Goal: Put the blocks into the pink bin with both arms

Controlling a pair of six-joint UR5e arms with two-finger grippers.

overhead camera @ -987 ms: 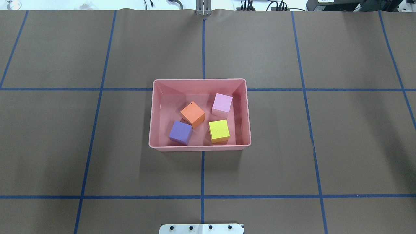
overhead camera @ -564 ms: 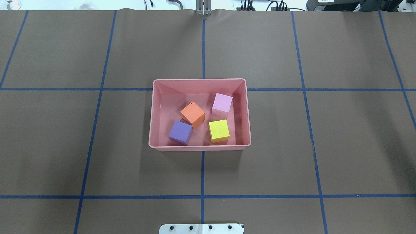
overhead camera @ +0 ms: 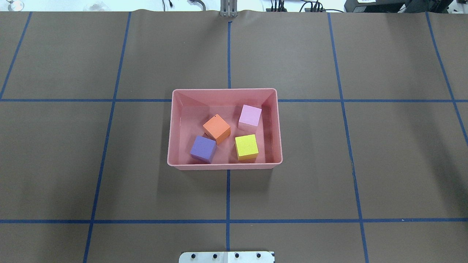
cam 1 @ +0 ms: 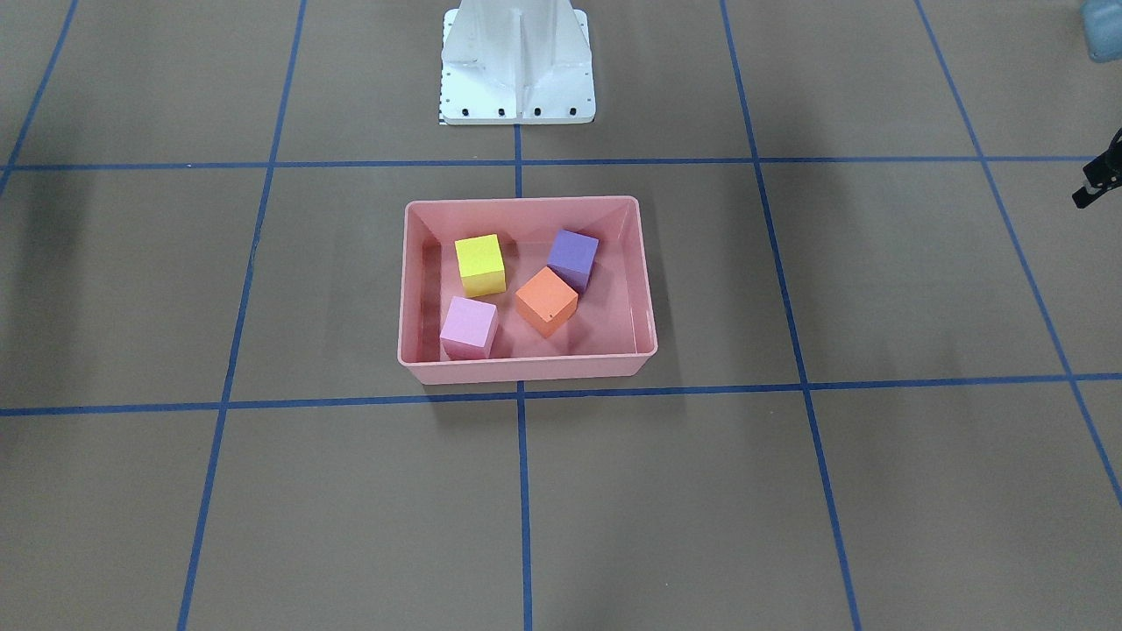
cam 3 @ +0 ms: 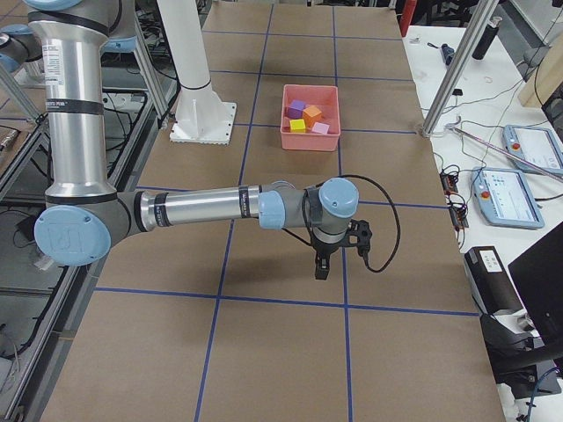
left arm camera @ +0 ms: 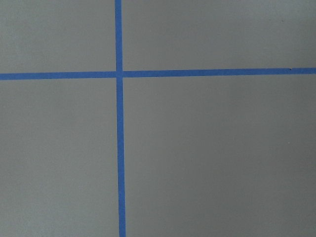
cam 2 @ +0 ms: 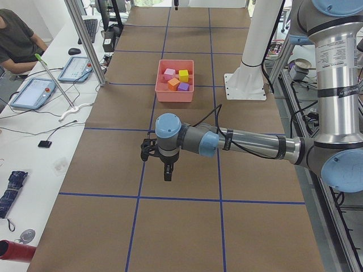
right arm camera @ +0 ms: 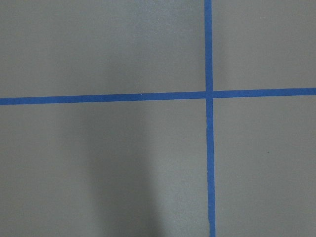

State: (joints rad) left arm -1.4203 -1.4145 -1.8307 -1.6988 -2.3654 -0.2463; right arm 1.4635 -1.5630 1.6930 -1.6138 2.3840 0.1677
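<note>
Four blocks (overhead camera: pixel 216 128) in pink bin (overhead camera: pixel 225 166) — left tool (cam 2: pixel 167 174), right tool (cam 3: pixel 322 267) side-on only — width: cannot tell.

The silver-grey tubular left arm (cam 2: pixel 255 144) and right arm (cam 3: pixel 202 208) carry light-blue round joint caps (cam 2: pixel 168 126) and thin black cables (cam 3: pixel 396 224); the white metal base (cam 1: pixel 517 61) has a row of dark screws (cam 1: pixel 500 112).

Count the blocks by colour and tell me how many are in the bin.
Yellow block: 1
Pink block: 1
Purple block: 1
Orange block: 1
Total: 4, all inside the bin.
</note>
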